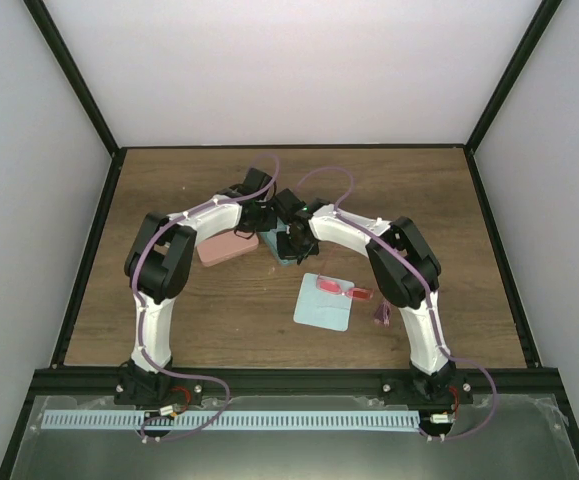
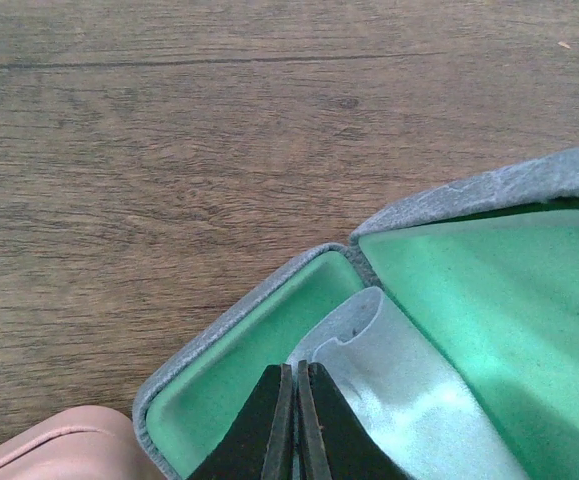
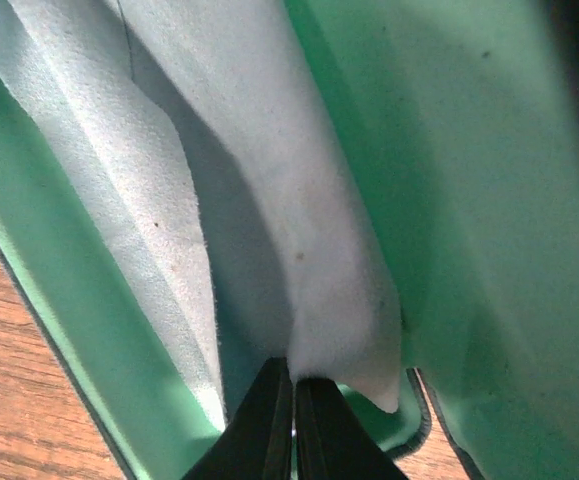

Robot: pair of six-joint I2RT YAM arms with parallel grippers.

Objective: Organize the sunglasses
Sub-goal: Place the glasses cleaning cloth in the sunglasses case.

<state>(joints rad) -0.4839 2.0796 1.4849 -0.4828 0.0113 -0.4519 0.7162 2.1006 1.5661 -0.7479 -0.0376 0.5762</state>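
The red-lensed sunglasses (image 1: 341, 289) lie on a pale blue cloth (image 1: 321, 305) right of centre. The pinkish-purple sunglasses (image 1: 380, 315) rest on the wood beside it. Both arms meet over the open blue-grey case (image 1: 285, 259). My left gripper (image 2: 296, 368) is shut, its tips at the edge of a second pale blue cloth (image 2: 409, 370) inside the green-lined case (image 2: 224, 325). My right gripper (image 3: 294, 368) is shut too, tips pressed against that folded cloth (image 3: 269, 180). I see no cloth between the left fingers, but the right ones seem to pinch its edge.
A closed pink case (image 1: 227, 247) sits just left of the blue-grey one, its corner in the left wrist view (image 2: 59, 445). The case's lid (image 2: 499, 290) stands open. Black frame rails edge the wooden table (image 1: 169, 310) on both sides.
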